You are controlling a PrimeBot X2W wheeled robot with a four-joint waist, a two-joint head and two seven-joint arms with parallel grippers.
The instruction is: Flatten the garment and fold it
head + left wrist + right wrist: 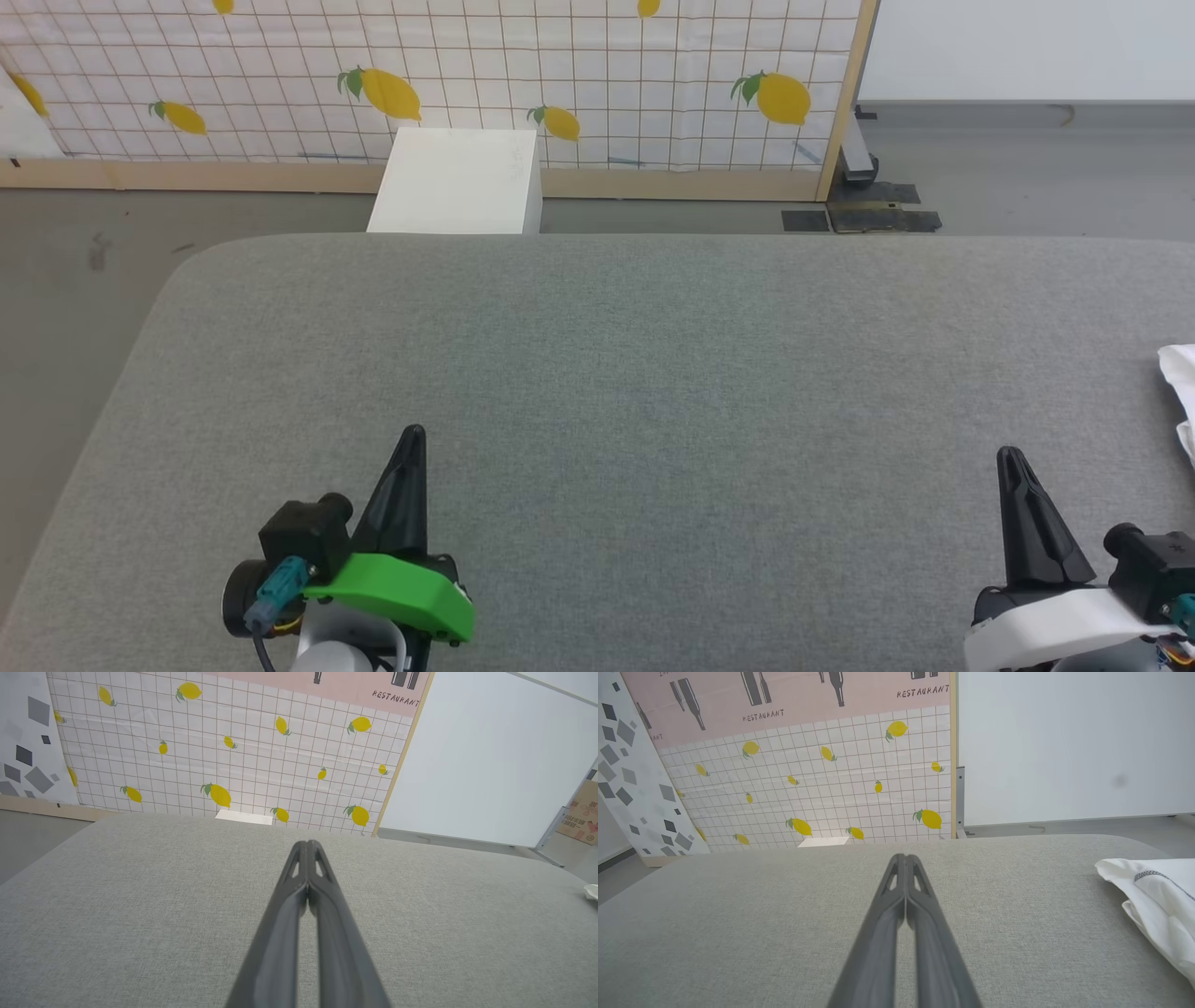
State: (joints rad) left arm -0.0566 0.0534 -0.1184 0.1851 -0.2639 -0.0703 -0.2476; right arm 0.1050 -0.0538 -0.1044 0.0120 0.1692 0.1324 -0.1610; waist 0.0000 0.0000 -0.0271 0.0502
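The garment [1182, 397] is seen bunched at the frame's right edge, untouched. The left gripper [412, 437] and right gripper [1010, 457] are clenched, empty. Reaching rightward is needed first.

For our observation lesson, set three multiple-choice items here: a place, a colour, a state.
1. Where on the grey surface does the garment lie? A. middle B. far right edge C. far left edge
2. What colour is the cover behind the left end effector? A. green B. red C. blue
3. State of the left end effector and right end effector? A. both open B. both shut, empty C. one gripping the garment
Key: 1 B, white cloth at the right edge; 2 A, plainly green; 3 B, both closed tight on nothing.
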